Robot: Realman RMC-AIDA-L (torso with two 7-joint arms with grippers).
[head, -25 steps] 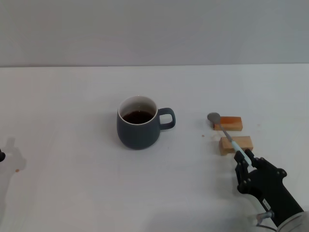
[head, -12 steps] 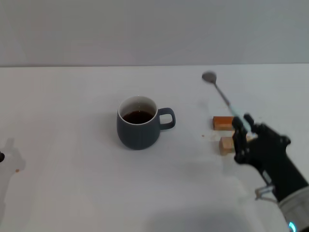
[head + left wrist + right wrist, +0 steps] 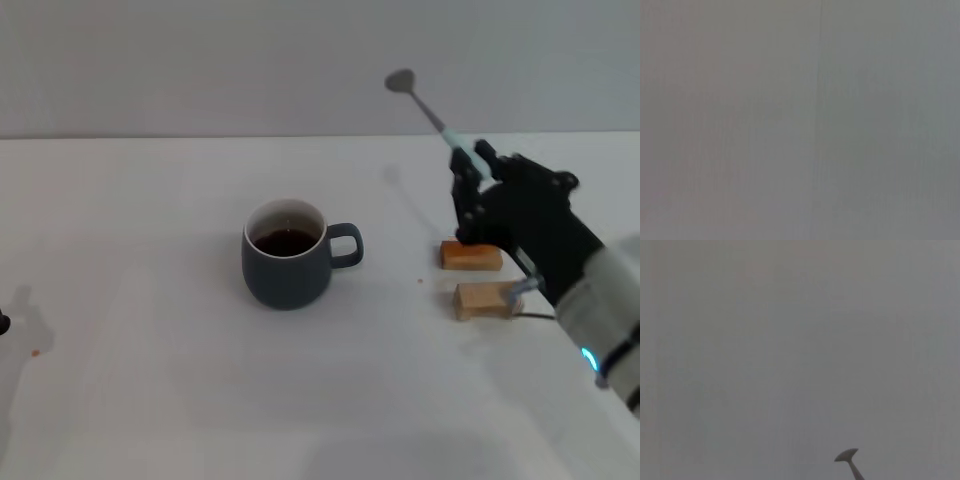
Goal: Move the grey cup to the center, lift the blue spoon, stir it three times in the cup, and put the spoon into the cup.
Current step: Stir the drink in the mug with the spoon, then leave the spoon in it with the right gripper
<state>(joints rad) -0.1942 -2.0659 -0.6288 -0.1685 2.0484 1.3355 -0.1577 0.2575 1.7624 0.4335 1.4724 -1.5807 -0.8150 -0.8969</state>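
So the right pincer [image 3: 468,165] is clamped on the blue spoon [image 3: 432,117], holding it up in the air, bowl tilted up and away, above the 2 wooden blocks [image 3: 478,277]. The grey cup [image 3: 288,254] sits mid-worktop [image 3: 150,400] with dark liquid inside, handle facing the blocks. Left pincer isn't visible.

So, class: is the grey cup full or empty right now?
Partly full: the grey cup stands upright with dark liquid showing well below its rim.
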